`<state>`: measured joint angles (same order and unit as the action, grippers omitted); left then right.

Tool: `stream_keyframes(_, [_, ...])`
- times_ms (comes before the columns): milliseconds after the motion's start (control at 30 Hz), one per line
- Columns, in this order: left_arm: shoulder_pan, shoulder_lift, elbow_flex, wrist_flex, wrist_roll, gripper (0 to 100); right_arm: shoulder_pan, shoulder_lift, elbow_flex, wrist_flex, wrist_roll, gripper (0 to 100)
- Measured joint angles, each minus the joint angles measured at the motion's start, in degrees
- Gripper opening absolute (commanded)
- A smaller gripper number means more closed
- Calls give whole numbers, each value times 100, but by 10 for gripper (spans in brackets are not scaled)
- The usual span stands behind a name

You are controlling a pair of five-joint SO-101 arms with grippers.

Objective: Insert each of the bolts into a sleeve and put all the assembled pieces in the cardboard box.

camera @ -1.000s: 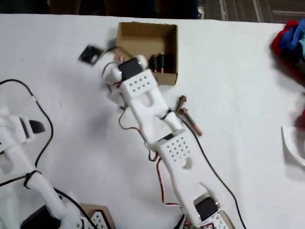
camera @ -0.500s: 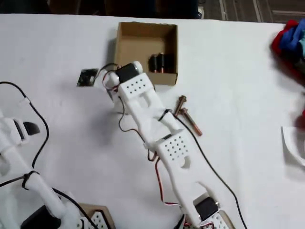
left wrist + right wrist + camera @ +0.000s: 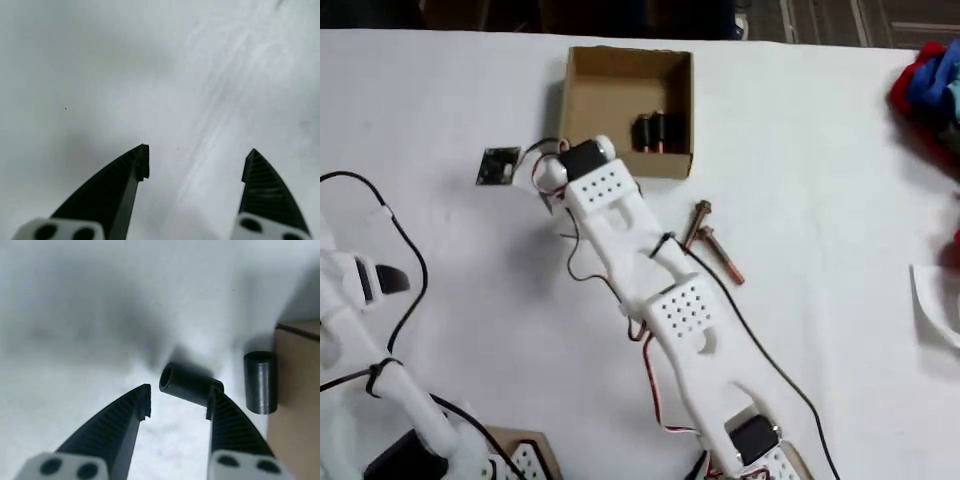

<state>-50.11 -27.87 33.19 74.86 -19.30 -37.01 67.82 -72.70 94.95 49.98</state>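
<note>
The right claw (image 3: 176,401) stands wide open low over the white surface (image 3: 820,150), a short black cylindrical sleeve (image 3: 189,384) lying on its side between the fingers (image 3: 120,425) — close against one, apart from the other. A second black sleeve (image 3: 260,382) sits just beside the brown cardboard box (image 3: 620,80), upper middle of the high view, which holds assembled pieces (image 3: 652,131). Two copper bolts (image 3: 722,260) lie near centre. The left claw (image 3: 195,159) gapes wide over bare surface. Closing off-centre would likely roll the sleeve away — perhaps into its neighbour. No print is readable.
</note>
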Motion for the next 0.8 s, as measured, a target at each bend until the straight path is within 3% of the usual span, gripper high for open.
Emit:
stream_keyframes(467, [-70,0,0,0,0,312,88,62,-9,475,923,169])
stream_keyframes(700, [-88,0,0,0,0,312,97,62,-114,484,870,170])
stream_keyframes(800, [-88,0,0,0,0,312,79,53,-290,492,237,171])
